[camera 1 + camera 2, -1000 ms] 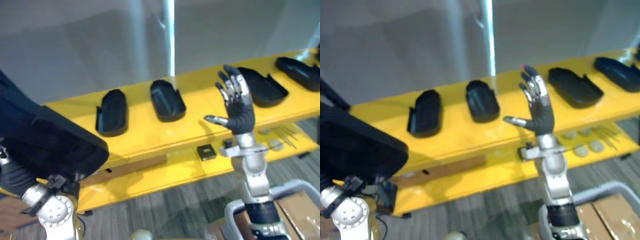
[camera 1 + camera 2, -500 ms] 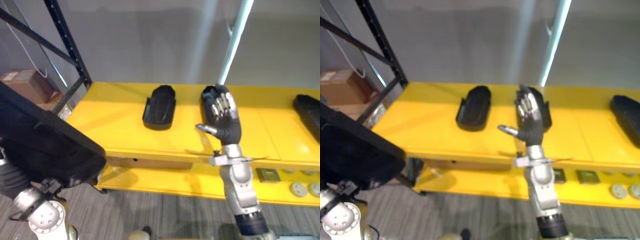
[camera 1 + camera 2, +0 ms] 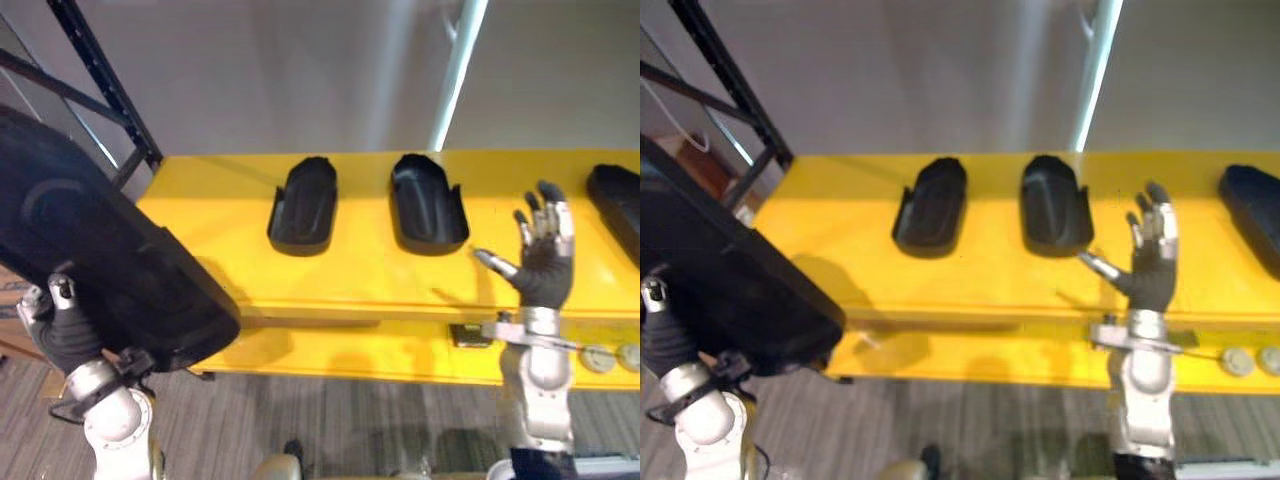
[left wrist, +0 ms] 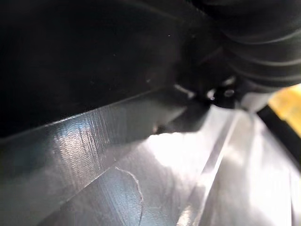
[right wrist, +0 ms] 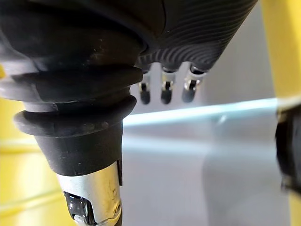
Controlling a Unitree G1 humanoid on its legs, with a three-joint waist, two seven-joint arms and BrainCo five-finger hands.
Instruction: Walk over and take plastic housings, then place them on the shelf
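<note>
While the right hand (image 3: 543,272) stood upright just before the front edge of the yellow shelf (image 3: 350,285), its fingers (image 3: 548,222) were straight and spread wide and its thumb stuck out toward the shelf's left end. It held nothing and touched nothing, and its forearm rose straight up from below the shelf's front edge.

Off the shelf's left end and lower than its top, the left hand (image 3: 62,335) sat under a large black housing (image 3: 110,270). The housing slanted upward and hid the shelf's left front corner. It clearly rested on that hand, though the grip itself could not be made out.

On the shelf top two more black housings lay side by side, hollow side up and apart from each other: the left housing (image 3: 302,205) and the middle housing (image 3: 428,203), which lay just left of the raised right hand. A third housing (image 3: 618,200) lay farther right on the shelf, well apart from them.

Bare yellow surface lay open between the shelf's left end and the left housing, along most of the front edge, and between the middle and third housings. A black rack upright (image 3: 100,90) stood at the shelf's left rear corner and a pale post (image 3: 455,70) behind its back edge.
</note>
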